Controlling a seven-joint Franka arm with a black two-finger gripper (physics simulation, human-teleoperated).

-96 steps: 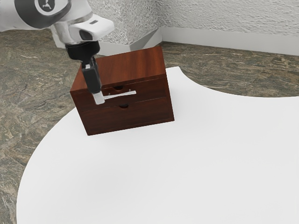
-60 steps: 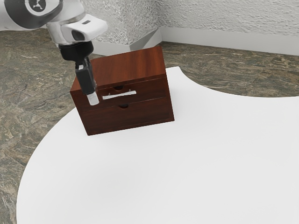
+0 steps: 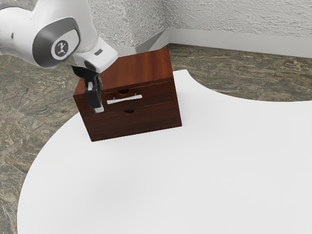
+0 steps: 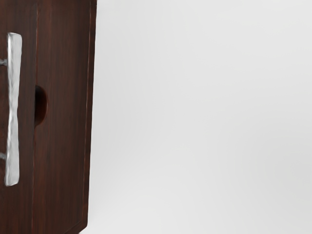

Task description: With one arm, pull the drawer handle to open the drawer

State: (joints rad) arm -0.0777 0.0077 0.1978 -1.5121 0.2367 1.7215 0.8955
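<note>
Arm (image 3: 58, 46) now lower and more folded, wrist (image 3: 92, 61) downward, perhaps beside handle (image 3: 124, 99).

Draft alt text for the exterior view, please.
A white robot arm holds its black claw before a wooden cabinet, just past the silver handle on the exterior view's left. The cabinet stands on a white table.

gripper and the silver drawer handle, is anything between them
Nothing. In the exterior view the gripper hangs just off the handle's end, with a short strip of bare wooden drawer front showing between them.
</note>
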